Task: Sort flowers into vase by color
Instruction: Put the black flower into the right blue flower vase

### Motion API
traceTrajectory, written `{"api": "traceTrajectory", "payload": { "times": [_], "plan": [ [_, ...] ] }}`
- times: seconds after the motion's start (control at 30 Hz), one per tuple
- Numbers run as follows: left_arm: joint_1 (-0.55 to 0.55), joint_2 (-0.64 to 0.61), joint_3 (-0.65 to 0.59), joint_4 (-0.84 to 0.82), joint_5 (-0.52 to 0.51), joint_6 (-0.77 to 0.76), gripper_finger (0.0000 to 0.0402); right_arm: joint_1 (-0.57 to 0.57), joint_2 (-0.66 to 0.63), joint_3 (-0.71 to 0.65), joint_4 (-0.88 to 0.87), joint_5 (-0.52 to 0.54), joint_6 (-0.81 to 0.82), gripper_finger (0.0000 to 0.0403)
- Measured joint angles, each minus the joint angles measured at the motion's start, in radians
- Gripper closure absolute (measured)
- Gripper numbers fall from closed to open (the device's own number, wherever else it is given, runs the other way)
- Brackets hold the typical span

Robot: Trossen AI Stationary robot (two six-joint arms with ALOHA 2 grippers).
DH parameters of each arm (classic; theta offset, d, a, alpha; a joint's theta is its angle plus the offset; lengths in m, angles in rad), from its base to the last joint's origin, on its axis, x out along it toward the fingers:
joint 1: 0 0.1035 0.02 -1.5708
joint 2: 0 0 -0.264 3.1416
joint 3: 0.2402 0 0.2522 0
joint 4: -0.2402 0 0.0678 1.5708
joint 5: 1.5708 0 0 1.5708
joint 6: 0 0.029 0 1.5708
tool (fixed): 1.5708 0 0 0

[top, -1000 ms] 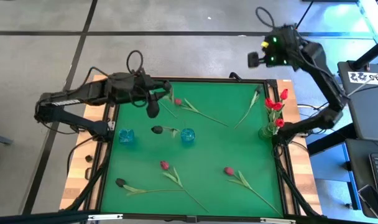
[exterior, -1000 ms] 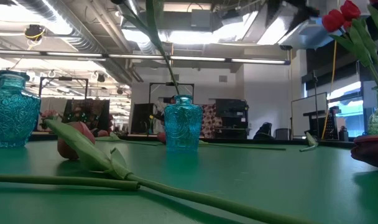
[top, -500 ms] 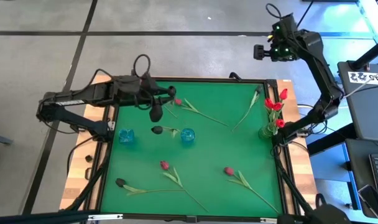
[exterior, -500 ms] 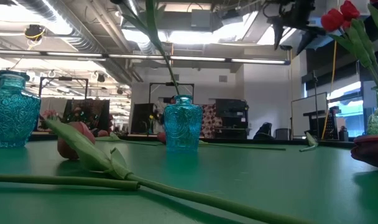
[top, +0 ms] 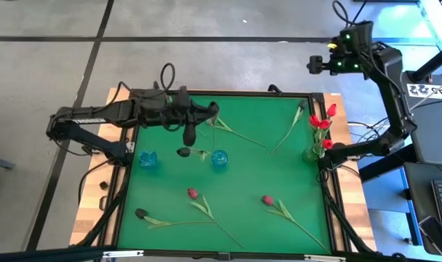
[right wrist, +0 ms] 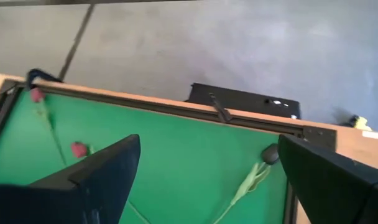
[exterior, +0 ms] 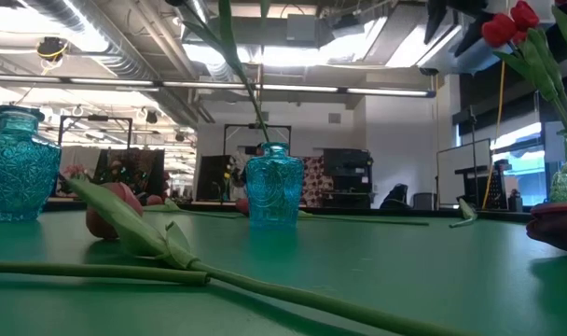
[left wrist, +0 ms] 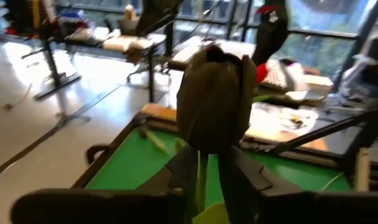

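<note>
Currently, the left claw [top: 210,110] reaches out over the far part of the green surface [top: 264,178]. In its wrist view, its fingers [left wrist: 240,171] are drawn in close on either side of a thin green stem, and they appear to grip it. The dark-headed tulip [left wrist: 215,99] on that stem stands just past the fingertips. The right claw [right wrist: 207,162] waits high beyond the far right corner with its jaws spread wide and nothing between them. Red tulips [top: 321,124] already stand in a vase at the right edge. Two blue vases sit toward the left: the middle blue vase [top: 219,159], which already has a stem rising from it in the low view, and the left blue vase [top: 147,159]. Other tulips lie loose on the surface, among them a pink tulip [top: 239,135] just beside the left claw. The main risk seems to be the grip: the stem is slender and the bud is top-heavy, so the flower may pivot or slide between the fingers when it is carried. A tilted stem could miss the narrow neck of a vase. The vases also look light, so a nudge from the claw or the stem could tip one over. The flower already standing in the middle vase could be knocked out. The bud reads as dark against the bright room, so its colour could be misjudged and it could end up in the wrong vase.
</note>
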Motion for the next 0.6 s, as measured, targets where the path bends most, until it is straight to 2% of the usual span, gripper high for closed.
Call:
{"api": "traceTrajectory", "payload": {
  "times": [0.2,0.33,0.6],
  "plan": [
    [-0.058,0.005,-0.103,0.225,0.002,0.018,0.0386,0.0,-0.036,0.0,0.0,-0.05,-0.019,0.0024],
    [-0.067,0.006,-0.171,0.355,0.002,0.02,0.0399,0.0,-0.055,0.0,-0.001,-0.06,-0.019,0.0024],
    [-0.048,0.005,-0.173,0.4,0.002,0.057,0.04,0.0,-0.07,0.0,-0.007,-0.068,-0.018,0.0024]
  ]
}}
